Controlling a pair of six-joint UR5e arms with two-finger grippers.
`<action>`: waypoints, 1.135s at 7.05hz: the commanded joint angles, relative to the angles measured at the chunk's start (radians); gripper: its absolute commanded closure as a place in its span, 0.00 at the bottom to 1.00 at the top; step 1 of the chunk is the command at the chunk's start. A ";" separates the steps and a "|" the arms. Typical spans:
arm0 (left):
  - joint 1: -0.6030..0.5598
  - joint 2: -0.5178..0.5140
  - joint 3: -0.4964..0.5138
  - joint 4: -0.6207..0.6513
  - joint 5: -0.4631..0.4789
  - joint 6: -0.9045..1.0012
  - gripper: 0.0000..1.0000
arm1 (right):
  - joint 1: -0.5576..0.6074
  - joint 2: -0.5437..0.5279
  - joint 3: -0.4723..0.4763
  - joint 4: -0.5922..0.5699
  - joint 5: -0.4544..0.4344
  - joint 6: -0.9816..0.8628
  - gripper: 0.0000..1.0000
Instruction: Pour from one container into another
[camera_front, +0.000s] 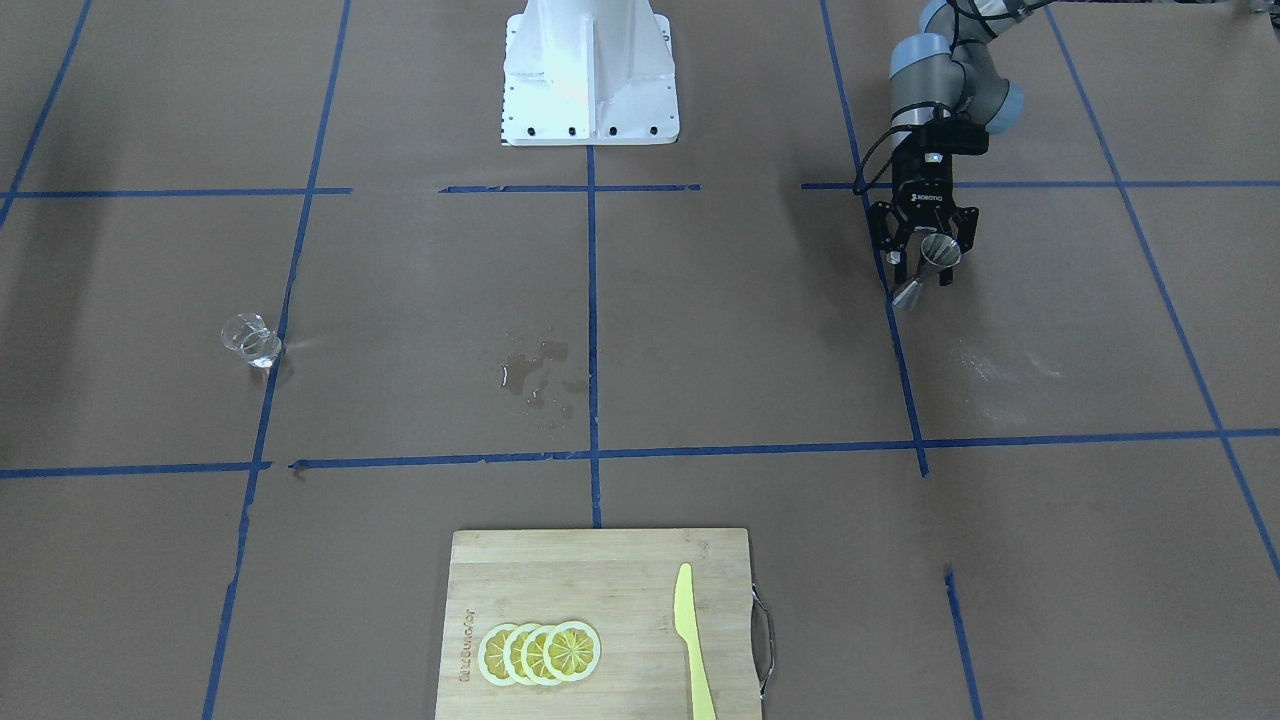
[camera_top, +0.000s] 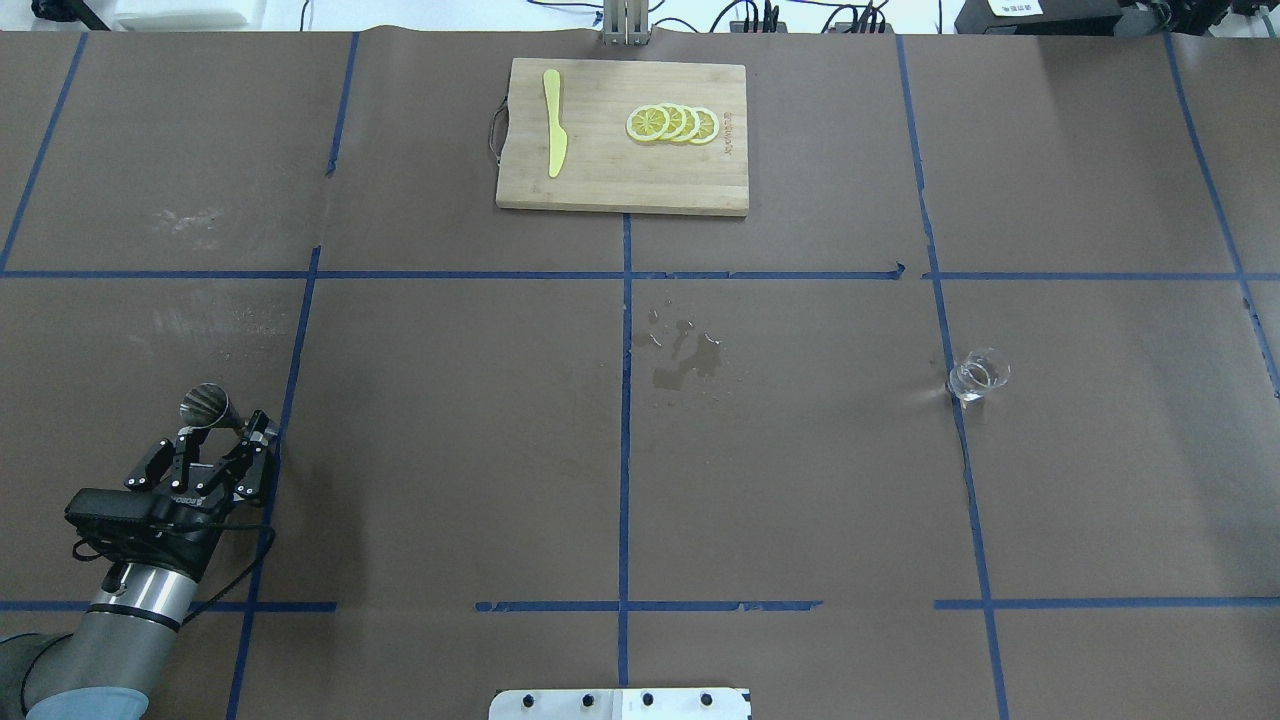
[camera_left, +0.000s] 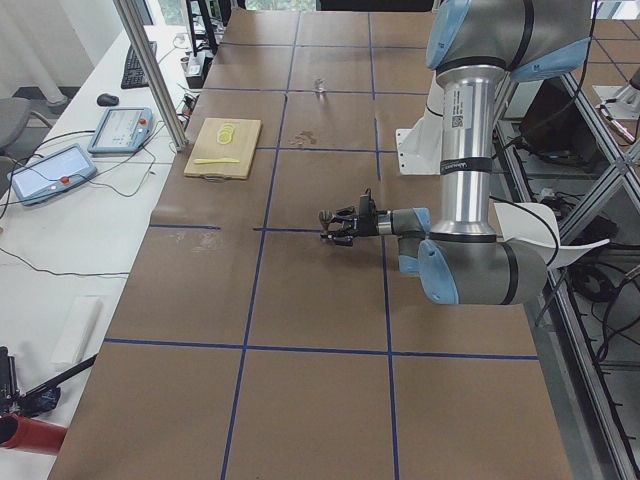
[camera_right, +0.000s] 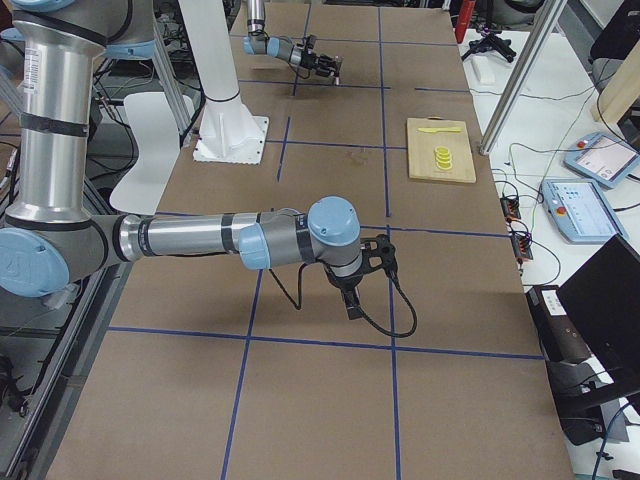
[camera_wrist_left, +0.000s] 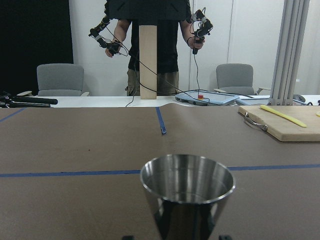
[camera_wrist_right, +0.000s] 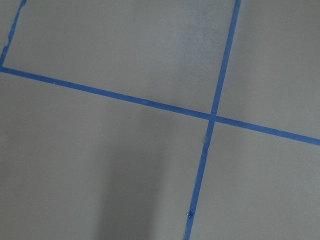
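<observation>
The steel jigger (camera_front: 925, 270) stands upright on the brown table, on the robot's left side. My left gripper (camera_front: 922, 265) lies low and level with its fingers open, one on each side of the jigger. In the left wrist view the jigger's (camera_wrist_left: 187, 192) cup fills the lower middle, with a gap to each fingertip. The clear glass (camera_top: 978, 375) stands alone far off on the robot's right side. My right gripper (camera_right: 350, 300) points down at the table, away from both; it is open.
A wet patch (camera_top: 685, 360) marks the table's middle. At the far edge lies a wooden cutting board (camera_top: 620, 190) with a yellow knife (camera_top: 553, 135) and lemon slices (camera_top: 672, 123). Blue tape lines cross the table. A person (camera_wrist_left: 152, 45) stands beyond the table.
</observation>
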 joint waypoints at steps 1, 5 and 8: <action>0.000 0.000 0.001 0.000 0.000 0.001 0.67 | 0.000 0.000 0.002 0.000 0.000 -0.001 0.00; -0.002 0.002 -0.022 -0.017 0.000 0.013 1.00 | 0.000 0.000 0.002 0.000 0.000 -0.001 0.00; 0.001 -0.004 -0.055 -0.374 -0.018 0.417 1.00 | 0.002 0.000 0.000 0.000 0.000 -0.003 0.00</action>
